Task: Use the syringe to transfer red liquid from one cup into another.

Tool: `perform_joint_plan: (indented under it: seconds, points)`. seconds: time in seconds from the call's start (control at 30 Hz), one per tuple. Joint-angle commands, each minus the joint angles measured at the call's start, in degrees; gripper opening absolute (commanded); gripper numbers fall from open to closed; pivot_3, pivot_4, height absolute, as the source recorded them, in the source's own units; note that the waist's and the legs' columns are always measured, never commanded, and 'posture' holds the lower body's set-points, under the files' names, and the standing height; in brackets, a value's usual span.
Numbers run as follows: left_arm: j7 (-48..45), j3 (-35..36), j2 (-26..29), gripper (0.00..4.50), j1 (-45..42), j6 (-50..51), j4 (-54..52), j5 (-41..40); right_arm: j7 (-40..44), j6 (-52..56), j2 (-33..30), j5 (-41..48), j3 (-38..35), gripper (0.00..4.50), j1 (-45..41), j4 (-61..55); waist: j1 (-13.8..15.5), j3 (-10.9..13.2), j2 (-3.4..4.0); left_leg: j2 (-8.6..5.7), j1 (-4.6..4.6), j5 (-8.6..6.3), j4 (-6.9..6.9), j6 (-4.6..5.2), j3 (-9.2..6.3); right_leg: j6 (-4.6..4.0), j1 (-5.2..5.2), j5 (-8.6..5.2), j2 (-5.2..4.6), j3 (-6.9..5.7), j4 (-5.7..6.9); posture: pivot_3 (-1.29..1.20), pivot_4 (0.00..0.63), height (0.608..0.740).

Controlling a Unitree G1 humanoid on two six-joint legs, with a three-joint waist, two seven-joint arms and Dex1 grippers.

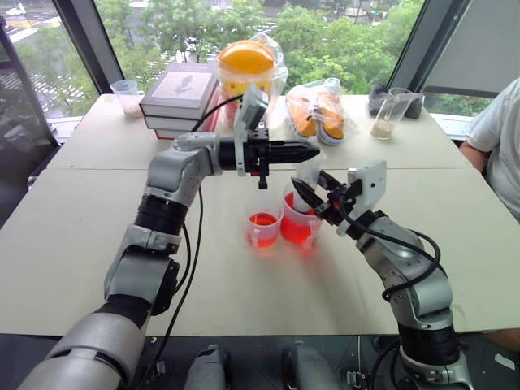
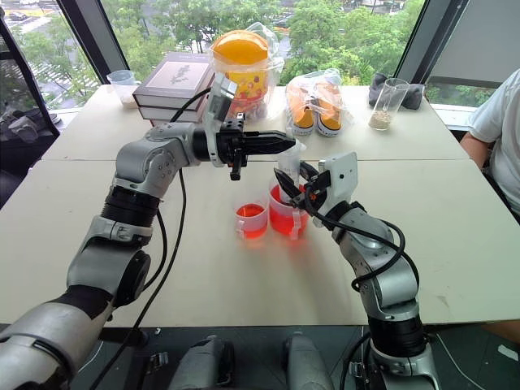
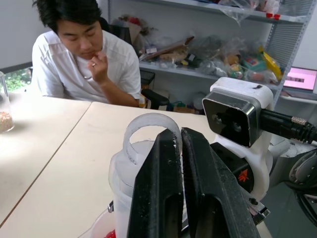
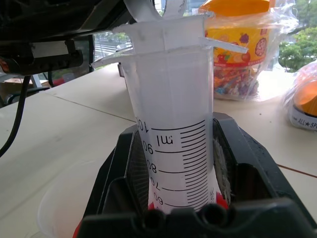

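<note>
The clear syringe (image 1: 308,172) stands upright with its lower end in the larger cup (image 1: 297,221), which holds red liquid (image 1: 294,233). My right gripper (image 1: 314,193) is shut on its barrel (image 4: 173,148), where printed marks show. My left gripper (image 1: 307,152) reaches in level from the left and is shut on the plunger's ring (image 3: 146,125) at the top of the syringe. The smaller cup (image 1: 262,226) stands just left of the larger one and also holds red liquid.
At the table's far side are stacked books (image 1: 180,93), a bagged orange-lidded jar (image 1: 246,69), a bag of orange sneakers (image 1: 317,110), a tall cup with beige powder (image 1: 388,114) and a small cup (image 1: 127,96). A person (image 1: 497,138) sits at the right edge.
</note>
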Motion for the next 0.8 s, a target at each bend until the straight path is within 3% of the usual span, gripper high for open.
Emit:
perform_joint_plan:
  seconds: [0.03, 0.8]
  points:
    - [-0.5, 2.0, 0.0, 0.04, -4.4, -1.4, -0.5, -0.8, 1.2, 1.7, -1.0, 1.4, 1.0, 1.38, 1.0, -1.6, 0.0, 0.0, 0.00, 0.00, 0.00, 0.00, 0.00, 0.00, 0.00, 0.00, 0.00, 0.00, 0.00, 0.00, 0.00, 0.00, 0.150, 0.740]
    - [1.5, 5.5, -0.1, 0.04, -10.8, -6.2, 5.2, -0.6, 2.4, 1.3, -2.2, 1.5, 2.2, 1.38, 1.2, 3.3, 0.0, 0.0, -0.01, 0.00, 0.00, 0.00, -0.01, 0.00, -0.01, 0.00, 0.00, 0.00, 0.01, 0.00, 0.00, 0.00, 0.150, 0.740]
